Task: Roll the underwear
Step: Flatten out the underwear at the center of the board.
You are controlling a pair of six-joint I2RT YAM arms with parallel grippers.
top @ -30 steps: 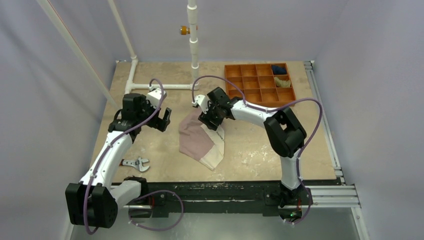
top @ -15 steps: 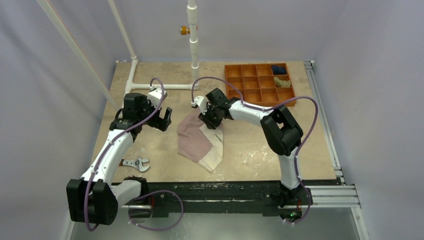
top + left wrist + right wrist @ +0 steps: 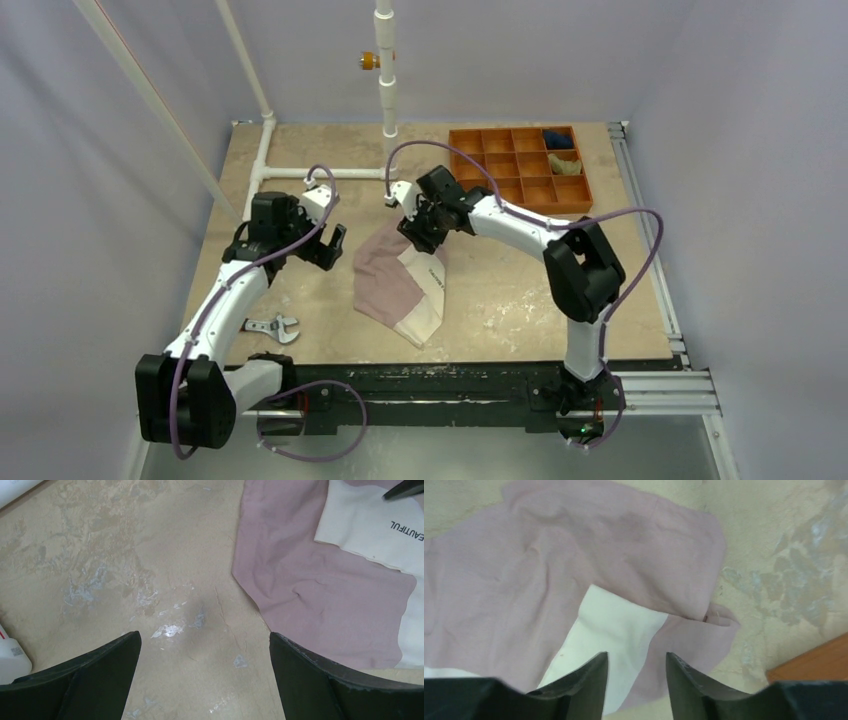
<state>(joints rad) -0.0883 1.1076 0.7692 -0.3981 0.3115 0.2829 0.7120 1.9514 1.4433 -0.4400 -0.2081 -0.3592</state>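
- Top external view: pale dusty-pink cloth underwear with a cream panel lies mid-way across the mottled beige table.
- Left gripper gapes wide, empty, beside it.
- Right gripper is narrowly parted over it; grip unclear.

High fixed camera beyond the near edge, tilted down over the whole worktop, left and right wrist cameras close above its middle, facing down, all three views sharing the underwear
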